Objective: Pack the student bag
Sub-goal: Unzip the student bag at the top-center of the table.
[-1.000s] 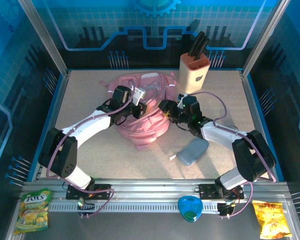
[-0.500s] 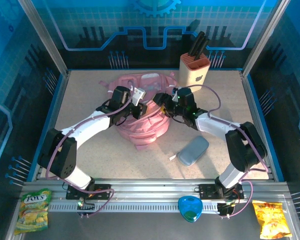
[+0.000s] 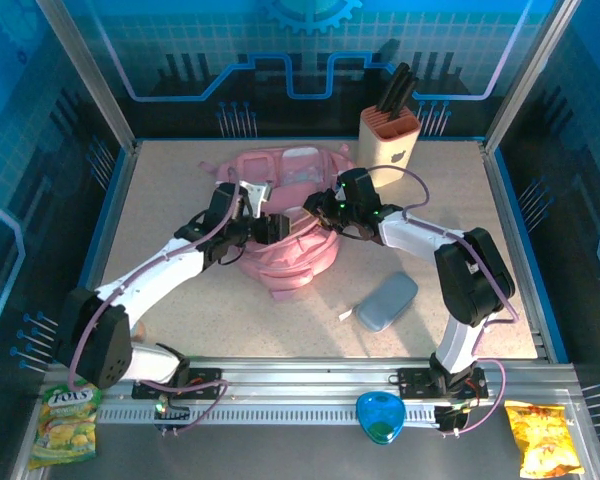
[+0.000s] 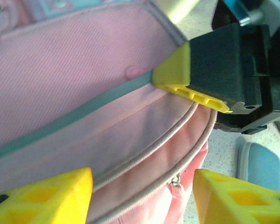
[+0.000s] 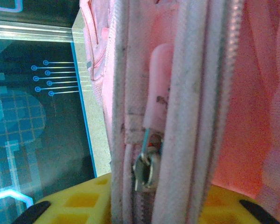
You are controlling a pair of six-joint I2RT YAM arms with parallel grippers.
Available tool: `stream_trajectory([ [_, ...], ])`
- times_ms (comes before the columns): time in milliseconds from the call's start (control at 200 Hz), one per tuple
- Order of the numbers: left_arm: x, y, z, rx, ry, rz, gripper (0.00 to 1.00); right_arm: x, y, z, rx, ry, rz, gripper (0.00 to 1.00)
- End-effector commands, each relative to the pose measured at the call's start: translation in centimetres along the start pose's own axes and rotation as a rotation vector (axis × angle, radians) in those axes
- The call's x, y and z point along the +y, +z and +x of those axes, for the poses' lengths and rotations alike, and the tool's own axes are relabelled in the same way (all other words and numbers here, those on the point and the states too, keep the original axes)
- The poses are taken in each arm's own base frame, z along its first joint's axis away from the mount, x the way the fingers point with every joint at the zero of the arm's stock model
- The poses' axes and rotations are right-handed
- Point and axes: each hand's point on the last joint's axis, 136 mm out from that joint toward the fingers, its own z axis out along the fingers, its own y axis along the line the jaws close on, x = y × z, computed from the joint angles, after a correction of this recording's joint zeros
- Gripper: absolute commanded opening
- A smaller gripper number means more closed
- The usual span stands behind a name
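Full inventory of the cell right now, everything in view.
student bag: 1, pink, table centre
knife block: 1, beige with black handles, far side, right of bag
zip pouch: 1, grey-blue, table, near right of bag
sweets packet: 1, green-yellow, front ledge, left corner
snack packet: 1, yellow-orange, front ledge, right corner
heart-shaped item: 1, blue, front rail
table: 1, speckled beige
left claw: 1, yellow fingers, open over bag
right claw: 1, yellow fingers, apparently closed on bag's zipper rim
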Motion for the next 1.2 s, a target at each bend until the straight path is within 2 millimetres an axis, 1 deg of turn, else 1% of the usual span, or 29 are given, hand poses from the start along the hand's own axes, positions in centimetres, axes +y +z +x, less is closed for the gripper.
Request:
stream_trajectory([
  [0, 0.0, -1.3, 3.0, 0.052, -0.138, -0.092, 0.62, 2.8, 0.0, 0.7, 0.031, -0.067, -0.063, 0.29],
  [70, -0.1, -1.6, 3.8, 0.061, -0.169, -0.13, 0.64, 3.1, -0.1, 0.8, 0.031, -0.079, -0.072, 0.29],
  [135, -0.2, -1.4, 4.6, 0.073, -0.216, -0.154, 0.64, 3.4, -0.2, 1.0, 0.034, -0.086, -0.078, 0.28],
  [285, -1.9, 0.5, 5.8, 0.082, -0.24, -0.123, 0.62, 3.8, -0.3, 1.2, 0.038, -0.095, -0.091, 0.28],
  [395, -2.8, 1.9, 5.8, 0.086, -0.239, -0.13, 0.59, 4.0, -0.3, 1.4, 0.043, -0.095, -0.103, 0.27],
  [495, -3.6, 3.2, 5.4, 0.08, -0.236, -0.13, 0.53, 4.1, -0.3, 1.4, 0.043, -0.095, -0.112, 0.27],
  [570, -3.3, 3.9, 5.3, 0.07, -0.233, -0.168, 0.49, 4.2, -0.3, 1.4, 0.044, -0.097, -0.117, 0.26],
  [675, -2.9, 4.3, 4.6, 0.041, -0.237, -0.212, 0.44, 4.2, -0.4, 1.6, 0.045, -0.098, -0.121, 0.26],
  [785, -2.4, 4.6, 4.5, 0.04, -0.239, -0.245, 0.43, 4.2, -0.6, 1.6, 0.044, -0.098, -0.121, 0.26],
  [840, -2.5, 4.7, 4.5, 0.042, -0.234, -0.25, 0.42, 4.1, -0.6, 1.6, 0.043, -0.098, -0.119, 0.26],
  [955, -2.2, 4.9, 4.7, 0.05, -0.222, -0.282, 0.39, 4.0, -0.6, 1.7, 0.043, -0.097, -0.119, 0.26],
  [1196, -1.7, 5.1, 5.2, 0.064, -0.215, -0.31, 0.22, 3.8, -0.6, 1.5, 0.033, -0.096, -0.116, 0.24],
])
